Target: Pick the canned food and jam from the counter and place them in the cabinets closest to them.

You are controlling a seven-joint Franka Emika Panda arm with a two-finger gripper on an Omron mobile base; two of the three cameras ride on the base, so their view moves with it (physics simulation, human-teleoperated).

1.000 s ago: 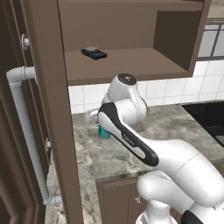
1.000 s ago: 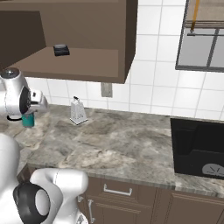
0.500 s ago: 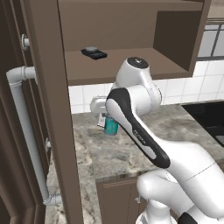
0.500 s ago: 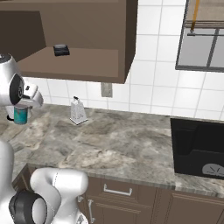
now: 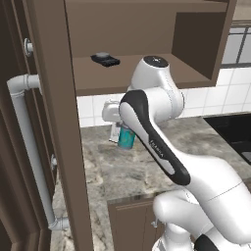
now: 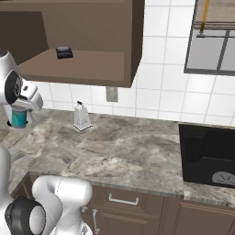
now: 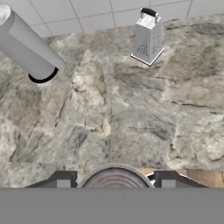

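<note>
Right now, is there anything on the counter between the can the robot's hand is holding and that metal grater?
No. In the right base view, only bare marbled counter lies between the lifted can and the grater. The hand view shows the same bare stone.

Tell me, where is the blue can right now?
The gripper holds the canned food up off the counter, just below the open cabinets, left of the metal grater.
</note>
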